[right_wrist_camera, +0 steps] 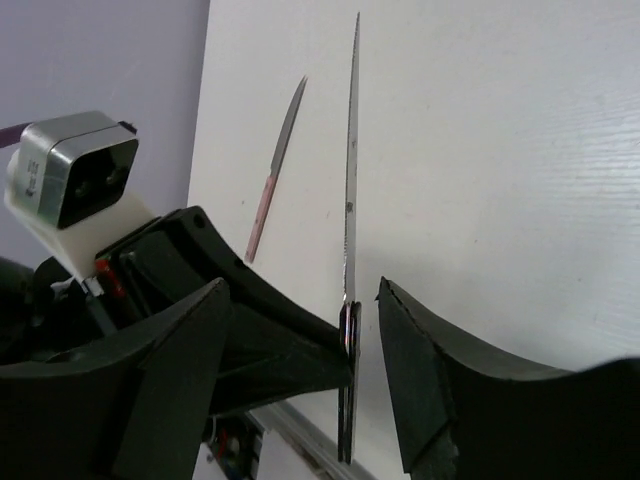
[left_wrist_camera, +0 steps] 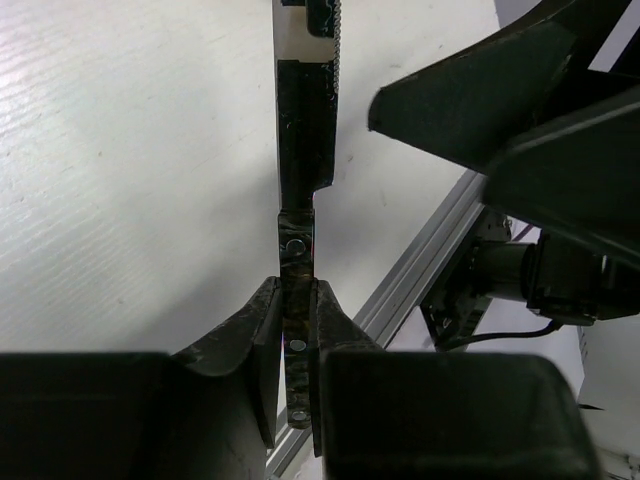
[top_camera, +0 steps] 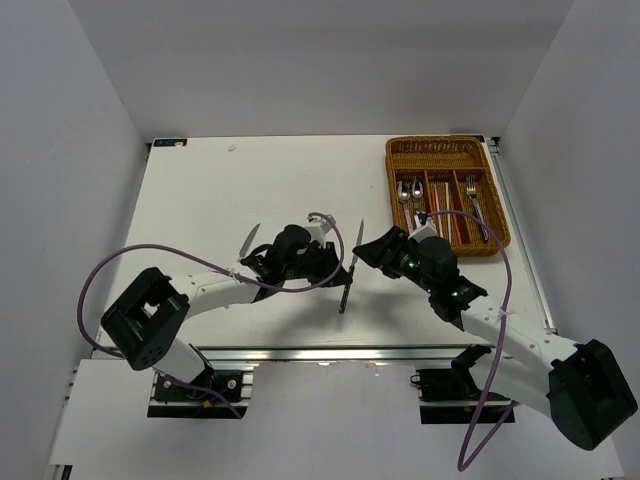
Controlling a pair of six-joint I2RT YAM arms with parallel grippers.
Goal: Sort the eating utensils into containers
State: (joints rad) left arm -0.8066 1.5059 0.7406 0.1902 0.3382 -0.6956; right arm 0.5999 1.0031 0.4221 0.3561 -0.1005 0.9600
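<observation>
bench (top_camera: 200, 190) | wicker tray (top_camera: 391, 185) at 1 o'clock, near-left corner hidden | right hand (right_wrist_camera: 305, 290) spread, knife between fingers | left hand (left_wrist_camera: 295, 290) pinching knife (top_camera: 351, 265) handle mid-bench, tip pointing away | second knife (top_camera: 250, 240) at 9 o'clock

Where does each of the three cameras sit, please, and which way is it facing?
Top external: above and behind the bases, looking down on the table, the wicker cutlery tray and both arms.
Left wrist: on the left arm, looking along its own left pincer, shut on a knife; the right pincer looms at right.
Right wrist: on the right arm, looking between its own open fingers at that knife edge-on; a pinkish-handled knife lies beyond.
Shared: all three show the held knife.
</observation>
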